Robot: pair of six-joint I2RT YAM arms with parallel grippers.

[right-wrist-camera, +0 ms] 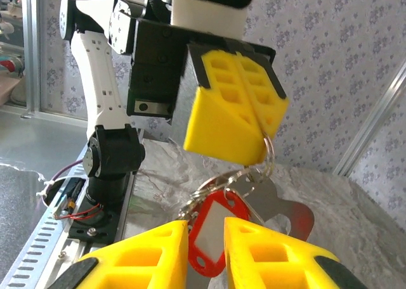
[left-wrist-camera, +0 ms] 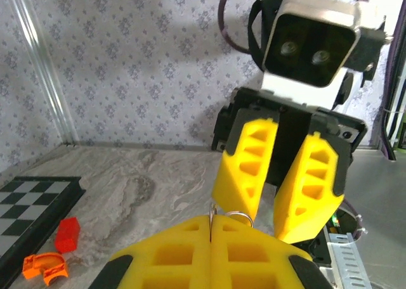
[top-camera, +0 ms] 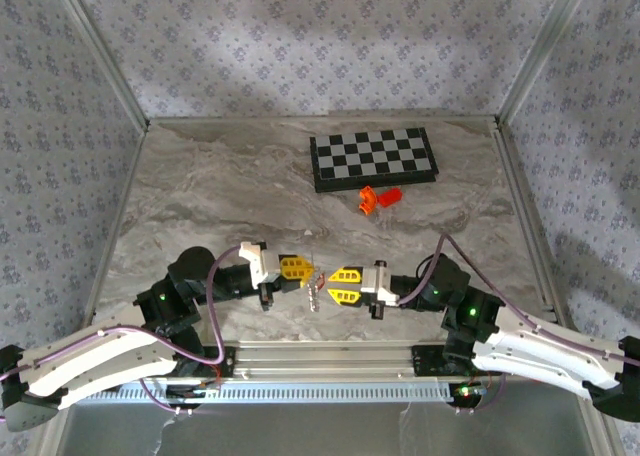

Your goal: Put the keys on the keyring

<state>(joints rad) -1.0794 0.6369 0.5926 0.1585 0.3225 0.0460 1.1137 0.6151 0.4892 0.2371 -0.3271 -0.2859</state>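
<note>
My left gripper [top-camera: 303,269] is shut on a thin silvery keyring [right-wrist-camera: 269,151], held above the table near its front edge. From the ring hang the keys [right-wrist-camera: 288,208]: a flat silver metal piece and a red plastic tag [right-wrist-camera: 214,233] on smaller rings. My right gripper [right-wrist-camera: 206,224] faces the left one from the right. Its jaws stand a little apart, with the red tag just beyond their tips and a gap on the left side. From the left wrist, the ring's edge [left-wrist-camera: 242,216] pokes out of my shut fingers [left-wrist-camera: 184,251]. The right gripper's fingers [left-wrist-camera: 247,168] stand spread just beyond it.
A black-and-white chessboard [top-camera: 373,159] lies at the back right of the marble table [top-camera: 220,186]. Orange plastic pieces [top-camera: 378,197] lie just in front of it. Patterned walls with aluminium posts close in the sides and back.
</note>
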